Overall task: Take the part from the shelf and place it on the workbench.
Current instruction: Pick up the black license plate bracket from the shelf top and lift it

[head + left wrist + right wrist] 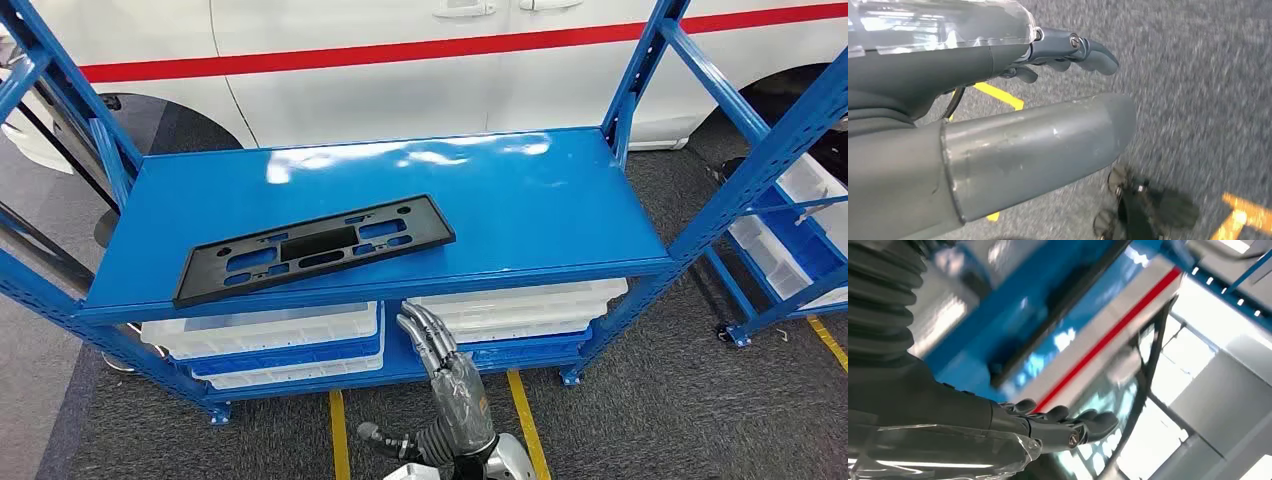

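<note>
Flat black rectangular plastic part [315, 249] with cut-out slots and a solid centre panel: lying flat on the top deck of the blue metal shelf [520, 190], toward the deck's left front, long axis slightly skewed to the front edge, nothing touching it; seen blurred as a dark strip [1058, 310] in the right wrist view. Right hand [445, 375]: raised in front of the shelf, below the top deck's front edge and below the part's right end, fingers extended and close together, pointing up toward the deck, holding nothing, apart from part and shelf; same hand [1048, 425] in its wrist view with fingers stretched out, empty. Left hand [1048, 65]: hanging over grey carpet floor [1198, 75], thick grey thumb straight, darker fingers lightly bent, nothing in them. White plastic trays [265, 335]: stacked on the lower deck of the shelf, two stacks side by side. Second blue shelf [790, 180]: at right, with further white trays. White vehicle with red stripe [400, 60]: behind the shelf. Yellow floor lines [525, 425]: on the carpet before the shelf.
</note>
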Available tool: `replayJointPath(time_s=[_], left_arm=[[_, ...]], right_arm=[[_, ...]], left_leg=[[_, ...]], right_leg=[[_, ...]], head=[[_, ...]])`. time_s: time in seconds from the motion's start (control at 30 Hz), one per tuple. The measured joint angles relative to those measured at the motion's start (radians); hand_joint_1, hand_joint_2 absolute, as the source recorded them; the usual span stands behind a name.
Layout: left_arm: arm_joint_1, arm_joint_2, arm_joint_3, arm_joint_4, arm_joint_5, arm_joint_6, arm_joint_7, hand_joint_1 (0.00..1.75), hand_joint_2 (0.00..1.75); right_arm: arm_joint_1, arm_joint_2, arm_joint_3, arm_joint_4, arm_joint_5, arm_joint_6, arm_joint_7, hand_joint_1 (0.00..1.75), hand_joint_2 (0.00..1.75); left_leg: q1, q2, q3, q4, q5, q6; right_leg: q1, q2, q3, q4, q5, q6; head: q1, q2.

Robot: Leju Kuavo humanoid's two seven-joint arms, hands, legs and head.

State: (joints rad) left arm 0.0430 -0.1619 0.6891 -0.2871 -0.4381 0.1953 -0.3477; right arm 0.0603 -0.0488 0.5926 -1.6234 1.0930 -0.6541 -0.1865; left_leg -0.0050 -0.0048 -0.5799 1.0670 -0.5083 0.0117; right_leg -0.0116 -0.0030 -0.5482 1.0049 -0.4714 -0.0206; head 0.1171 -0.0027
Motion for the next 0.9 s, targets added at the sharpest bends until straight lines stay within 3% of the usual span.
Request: replayJointPath(time_s=[0.07, 0.13, 0.17, 0.2, 0.3, 0.37, 0.5, 0.57, 0.63, 0.67, 0.7, 0.73, 0.77, 0.83, 0.9], left_arm=[[0.000, 0.000, 0.002, -0.001, -0.008, -0.015, -0.003, 0.00, 0.00], [0.000, 0.003, 0.008, -0.002, -0.023, -0.038, -0.010, 0.00, 0.00], [-0.001, 0.005, 0.012, -0.002, -0.031, -0.046, -0.013, 0.00, 0.00], [-0.001, 0.008, 0.016, -0.002, -0.037, -0.053, -0.015, 0.00, 0.00], [-0.004, 0.014, 0.021, -0.002, -0.048, -0.062, -0.019, 0.00, 0.00], [-0.007, 0.015, 0.022, -0.002, -0.056, -0.065, -0.021, 0.00, 0.00], [-0.012, 0.017, 0.026, -0.002, -0.078, -0.071, -0.025, 0.00, 0.00], [-0.015, 0.020, 0.028, -0.002, -0.085, -0.077, -0.029, 0.00, 0.00], [-0.018, 0.022, 0.033, -0.002, -0.091, -0.084, -0.031, 0.00, 0.00], [-0.019, 0.024, 0.035, -0.002, -0.093, -0.089, -0.032, 0.00, 0.00], [-0.019, 0.025, 0.039, -0.002, -0.095, -0.092, -0.031, 0.00, 0.00], [-0.020, 0.026, 0.041, -0.002, -0.095, -0.096, -0.031, 0.00, 0.00], [-0.020, 0.026, 0.043, -0.002, -0.095, -0.098, -0.030, 0.00, 0.00], [-0.022, 0.027, 0.044, -0.002, -0.095, -0.101, -0.029, 0.00, 0.00], [-0.024, 0.028, 0.045, -0.002, -0.095, -0.103, -0.028, 0.00, 0.00]], right_arm=[[-0.001, 0.001, -0.006, 0.006, 0.056, -0.001, -0.004, 0.00, 1.75], [-0.004, 0.009, -0.024, 0.030, 0.137, -0.003, -0.029, 0.00, 1.75], [-0.007, 0.016, -0.038, 0.049, 0.162, -0.003, -0.047, 0.00, 1.75], [-0.012, 0.025, -0.053, 0.071, 0.180, -0.003, -0.062, 0.00, 1.75], [-0.025, 0.049, -0.097, 0.121, 0.219, -0.003, -0.085, 0.00, 1.75], [-0.033, 0.064, -0.120, 0.143, 0.259, -0.004, -0.086, 0.00, 1.75], [-0.049, 0.092, -0.163, 0.191, 0.344, -0.005, -0.069, 0.00, 1.75], [-0.059, 0.100, -0.177, 0.217, 0.344, -0.005, -0.074, 0.00, 1.75], [-0.067, 0.111, -0.191, 0.247, 0.326, -0.005, -0.093, 0.00, 1.75], [-0.069, 0.117, -0.198, 0.263, 0.316, -0.005, -0.104, 0.00, 1.75], [-0.071, 0.123, -0.203, 0.278, 0.305, -0.005, -0.115, 0.00, 1.75], [-0.074, 0.129, -0.207, 0.291, 0.297, -0.005, -0.123, 0.00, 1.75], [-0.078, 0.135, -0.210, 0.301, 0.293, -0.005, -0.128, 0.00, 1.75], [-0.086, 0.144, -0.214, 0.316, 0.290, -0.005, -0.132, 0.00, 1.75], [-0.091, 0.149, -0.217, 0.325, 0.290, -0.005, -0.135, 0.00, 1.75]], left_leg=[[0.005, 0.000, -0.036, 0.079, -0.041, -0.006], [0.013, 0.000, -0.094, 0.204, -0.092, -0.017], [0.017, 0.000, -0.106, 0.229, -0.092, -0.022], [0.021, 0.000, -0.097, 0.212, -0.072, -0.026], [0.029, 0.000, -0.009, 0.028, 0.015, -0.035], [0.028, -0.003, 0.018, -0.032, 0.027, -0.026], [0.026, -0.004, 0.016, -0.036, 0.033, 0.005], [0.026, -0.002, 0.013, -0.039, 0.038, 0.018], [0.022, -0.002, 0.008, -0.039, 0.040, 0.024], [0.019, -0.002, 0.007, -0.039, 0.040, 0.025], [0.016, -0.002, 0.007, -0.039, 0.040, 0.025], [0.013, -0.003, 0.008, -0.039, 0.040, 0.026], [0.010, -0.003, 0.010, -0.039, 0.040, 0.026], [0.005, -0.003, 0.010, -0.038, 0.040, 0.024], [0.006, -0.002, 0.008, -0.038, 0.041, 0.017]], right_leg=[[0.000, -0.001, -0.001, 0.000, 0.000, -0.001], [-0.001, -0.004, -0.002, 0.001, 0.000, -0.002], [-0.002, -0.004, -0.003, 0.002, 0.000, -0.002], [-0.004, -0.004, -0.002, 0.004, -0.001, 0.000], [-0.008, -0.003, -0.004, 0.019, -0.010, 0.014], [-0.004, -0.001, -0.009, 0.027, -0.013, 0.028], [-0.007, 0.002, -0.017, 0.042, -0.023, 0.047], [-0.009, 0.002, -0.057, 0.129, -0.077, 0.052], [-0.008, 0.003, -0.121, 0.261, -0.135, 0.053], [-0.008, 0.003, -0.141, 0.302, -0.144, 0.051], [-0.006, 0.003, -0.144, 0.308, -0.134, 0.048], [-0.004, 0.003, -0.128, 0.273, -0.107, 0.042], [0.001, 0.003, -0.096, 0.208, -0.069, 0.033], [0.011, 0.002, -0.035, 0.079, -0.022, 0.014], [0.019, 0.001, -0.017, 0.033, -0.015, 0.005]], head=[[0.000, 0.000], [0.000, 0.000], [0.000, 0.000], [0.000, 0.000], [0.000, 0.000], [0.001, 0.000], [0.001, 0.000], [0.001, 0.000], [0.001, 0.000], [0.001, 0.000], [0.001, 0.000], [0.001, 0.000], [0.001, 0.000], [0.001, 0.000], [0.001, 0.000]])
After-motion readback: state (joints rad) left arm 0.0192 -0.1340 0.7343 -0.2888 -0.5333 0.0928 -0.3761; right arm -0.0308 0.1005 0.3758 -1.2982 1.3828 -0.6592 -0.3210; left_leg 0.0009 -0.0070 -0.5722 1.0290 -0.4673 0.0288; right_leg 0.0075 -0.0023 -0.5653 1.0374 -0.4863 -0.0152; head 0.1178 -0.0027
